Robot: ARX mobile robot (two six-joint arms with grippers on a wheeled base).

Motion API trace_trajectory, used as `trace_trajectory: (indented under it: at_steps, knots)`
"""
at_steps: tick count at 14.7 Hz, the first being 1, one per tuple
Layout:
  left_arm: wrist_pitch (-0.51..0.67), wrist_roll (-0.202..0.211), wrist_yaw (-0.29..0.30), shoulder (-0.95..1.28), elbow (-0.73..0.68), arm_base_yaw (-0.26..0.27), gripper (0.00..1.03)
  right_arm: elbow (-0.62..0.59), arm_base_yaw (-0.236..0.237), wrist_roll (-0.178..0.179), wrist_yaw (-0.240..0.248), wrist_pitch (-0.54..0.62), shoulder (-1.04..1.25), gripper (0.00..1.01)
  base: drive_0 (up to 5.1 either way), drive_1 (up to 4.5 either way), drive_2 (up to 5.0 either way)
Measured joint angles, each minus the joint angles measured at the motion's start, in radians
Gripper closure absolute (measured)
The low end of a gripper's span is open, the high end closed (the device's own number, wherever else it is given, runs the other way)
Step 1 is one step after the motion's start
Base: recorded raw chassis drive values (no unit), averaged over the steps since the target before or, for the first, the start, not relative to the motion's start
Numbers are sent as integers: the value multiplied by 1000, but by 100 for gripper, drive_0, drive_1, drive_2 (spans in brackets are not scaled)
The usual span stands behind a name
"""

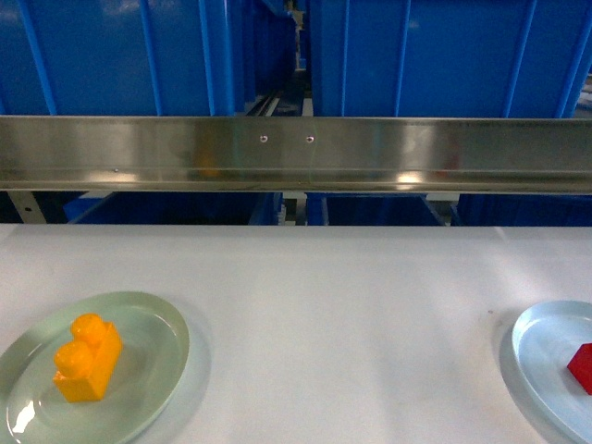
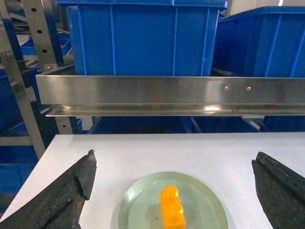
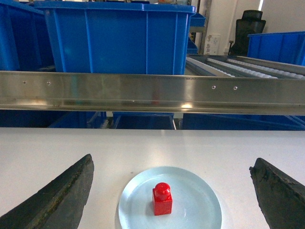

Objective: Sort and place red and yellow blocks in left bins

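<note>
Bench [image 1: 324, 314] white, two pale plates on it, well apart. On your left, the greenish plate [image 1: 153, 319] carries the orange-yellow block [image 1: 88, 359], two round studs up, lying slightly off the plate's centre. Your left claw [image 2: 174, 191] hangs above that plate with both dark fingers [image 2: 62, 198] spread wide, the block between them in the wrist view, not touched. Behind the bench runs a steel rail [image 1: 296, 153], and past it stand the blue bins [image 1: 111, 55], ribbed sides showing, one left and one right of a gap. On your right, the bluish plate [image 1: 541, 361] sits at the frame edge in the head view, with the red block [image 3: 162, 199] upright near its middle, one stud on top. Your right claw [image 3: 171, 191] is likewise wide apart over that plate, gripping nothing. Neither block is in a bin.
</note>
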Motion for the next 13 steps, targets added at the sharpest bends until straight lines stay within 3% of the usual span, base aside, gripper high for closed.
trace_trajectory:
  at_steps: [13]
  knots:
    - [0,0,0,0,0,0,5,0,0,0,0,0,0,3,0,0,0]
